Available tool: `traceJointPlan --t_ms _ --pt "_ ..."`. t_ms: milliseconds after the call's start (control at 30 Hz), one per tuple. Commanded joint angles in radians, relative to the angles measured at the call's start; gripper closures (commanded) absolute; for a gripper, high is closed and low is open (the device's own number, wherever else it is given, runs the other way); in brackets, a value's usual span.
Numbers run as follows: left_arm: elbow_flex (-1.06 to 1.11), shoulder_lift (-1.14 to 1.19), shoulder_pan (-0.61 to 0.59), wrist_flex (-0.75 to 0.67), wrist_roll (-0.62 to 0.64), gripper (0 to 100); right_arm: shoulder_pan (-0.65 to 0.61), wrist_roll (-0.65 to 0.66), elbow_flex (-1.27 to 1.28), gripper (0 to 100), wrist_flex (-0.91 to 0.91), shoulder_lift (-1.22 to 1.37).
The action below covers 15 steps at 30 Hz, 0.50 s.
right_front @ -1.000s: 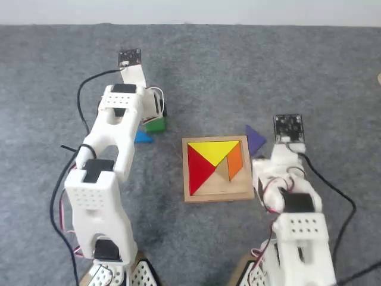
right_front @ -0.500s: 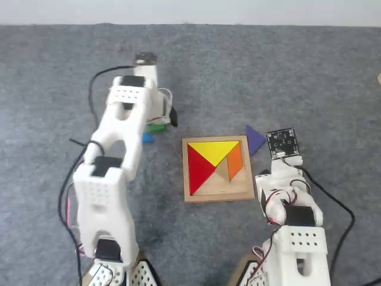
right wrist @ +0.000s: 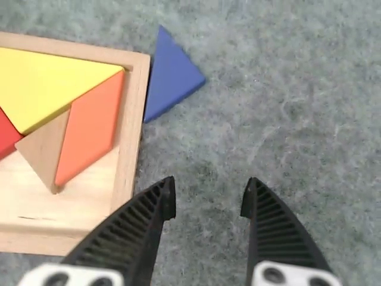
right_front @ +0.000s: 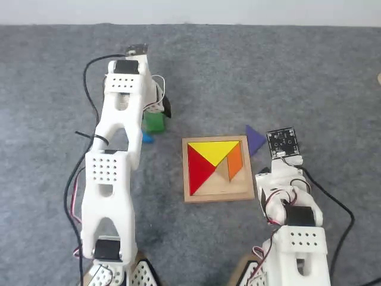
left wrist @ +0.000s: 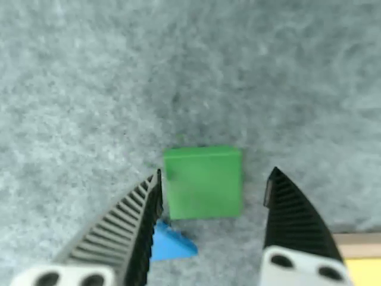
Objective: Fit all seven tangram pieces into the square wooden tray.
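Left end effector (left wrist: 215, 176) spread wide, straddling the green square wooden piece (left wrist: 202, 182) left of the square wooden tray (right_front: 217, 194), lined up for a pinch; right end effector (right wrist: 208, 193) sits released beside the tray.

the left arm (right_front: 116, 149) lies stretched far forward from its base, its white links nearly in one line and the wrist tipped downward. the left gripper (left wrist: 213, 179) points straight down, its two ribbed black fingers (left wrist: 134, 220) spread wide apart. the right arm (right_front: 292, 205) sits folded in close to its own base with the wrist held low, and the right gripper (right wrist: 209, 189) also faces down, its jaws parted with a narrower gap than the left's.
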Motion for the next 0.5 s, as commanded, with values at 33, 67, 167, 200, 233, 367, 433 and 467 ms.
traceJointPlan --t_ms 33,67,167,200,233,367,433,467 --pt "-0.048 0.040 0.032 0.029 0.012 73 -0.007 0.014 -0.008 80.9 -0.022 -0.012" --pt "-0.048 0.057 0.034 0.031 0.018 73 -0.007 0.014 -0.008 80.9 -0.022 -0.012" --pt "-0.056 0.081 0.032 0.046 0.026 76 -0.007 0.014 -0.008 80.9 -0.022 -0.012" --pt "-0.062 0.083 0.034 0.054 0.026 77 -0.007 0.014 -0.008 80.9 -0.022 -0.012" --pt "-0.065 0.084 0.037 0.057 0.026 78 -0.007 0.014 -0.008 80.9 -0.022 -0.012" --pt "-0.065 0.084 0.041 0.058 -0.005 89 -0.007 0.014 -0.008 80.9 -0.022 -0.012" --pt "-0.065 0.084 0.040 0.060 -0.012 99 -0.007 0.012 -0.008 80.9 -0.022 -0.012" --pt "-0.065 0.084 0.041 0.060 -0.023 99 -0.007 0.012 -0.008 80.9 -0.022 -0.012"
